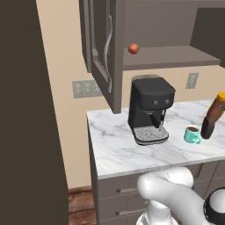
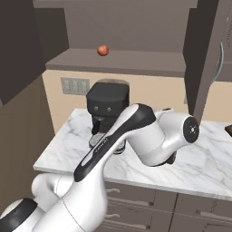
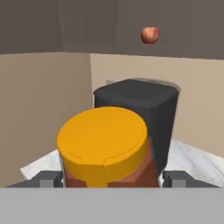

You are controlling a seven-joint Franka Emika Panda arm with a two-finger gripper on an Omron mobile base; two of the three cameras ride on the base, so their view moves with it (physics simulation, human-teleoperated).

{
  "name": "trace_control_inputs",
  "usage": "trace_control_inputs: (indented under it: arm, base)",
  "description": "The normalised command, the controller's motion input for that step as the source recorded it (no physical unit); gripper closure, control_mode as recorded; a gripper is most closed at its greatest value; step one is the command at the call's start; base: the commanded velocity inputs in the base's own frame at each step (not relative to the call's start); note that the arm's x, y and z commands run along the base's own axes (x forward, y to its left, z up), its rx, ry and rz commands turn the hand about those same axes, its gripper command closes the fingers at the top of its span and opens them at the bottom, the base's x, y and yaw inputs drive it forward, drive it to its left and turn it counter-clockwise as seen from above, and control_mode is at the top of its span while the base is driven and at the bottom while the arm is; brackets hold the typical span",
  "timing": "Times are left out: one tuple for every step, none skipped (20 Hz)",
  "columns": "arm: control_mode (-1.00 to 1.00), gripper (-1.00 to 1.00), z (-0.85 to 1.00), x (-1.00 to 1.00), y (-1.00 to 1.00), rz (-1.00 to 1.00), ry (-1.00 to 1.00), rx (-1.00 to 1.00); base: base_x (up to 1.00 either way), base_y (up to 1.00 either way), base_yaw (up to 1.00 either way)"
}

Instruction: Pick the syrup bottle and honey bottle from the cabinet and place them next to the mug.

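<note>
a simulated kitchen with a white marble counter (image 1: 118,154) under an open dark grey-brown wall cabinet (image 1: 110,52). a black boxy espresso machine (image 1: 149,110) stands on the counter below the cabinet shelf, where a small red apple (image 1: 133,48) rests alone.

to the right, a small teal mug (image 1: 192,135) with a dark inside sits on the marble. just beside it stands the tall, slim, dark brown syrup bottle (image 1: 208,128), upright, apparently already delivered. above and partly overlapping it at the picture's edge hangs the short amber-orange honey bottle (image 1: 218,107), tilted, off the counter.

in the hand view, the honey bottle's flat yellow-orange cap sits close between the two dark finger tips (image 3: 47,178) of the gripper (image 3: 109,181). the jaws stand wide around the bottle's body, seemingly holding it, presumably to set it down by the mug.
</note>
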Motion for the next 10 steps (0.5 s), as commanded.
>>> trace_control_inputs:
  arm:
    - [-1.00,1.00,-0.74,0.00,-0.02,-0.07,0.00,0.00]
    - [-1.00,1.00,-0.74,0.00,-0.08,-0.08,0.00,0.00]
    - [-1.00,1.00,-0.75,0.00,-0.10,-0.09,0.00,0.00]
    - [-1.00,1.00,-0.76,0.00,-0.11,-0.09,0.00,0.00]
    - [-1.00,1.00,-0.77,0.00,-0.13,-0.09,0.00,0.00]
    - [-1.00,1.00,-0.76,0.05,-0.14,-0.10,0.00,0.00]
    - [-1.00,1.00,-0.75,0.09,-0.14,-0.10,0.00,0.00]
    - [-1.00,1.00,-0.72,0.16,-0.14,-0.10,0.00,0.00]
    - [-1.00,1.00,-0.65,0.24,-0.14,-0.10,0.00,0.00]
    - [-1.00,1.00,-0.58,0.29,-0.16,-0.10,0.00,0.00]
  base:
    - [0.00,0.00,0.00]
    - [0.00,0.00,0.00]
    - [0.00,0.00,0.00]
    - [0.00,0.00,0.00]
    - [0.00,0.00,0.00]
    - [0.00,0.00,0.00]
    - [0.00,0.00,0.00]
    - [0.00,0.00,0.00]
    - [0.00,0.00,0.00]
    - [0.00,0.00,0.00]
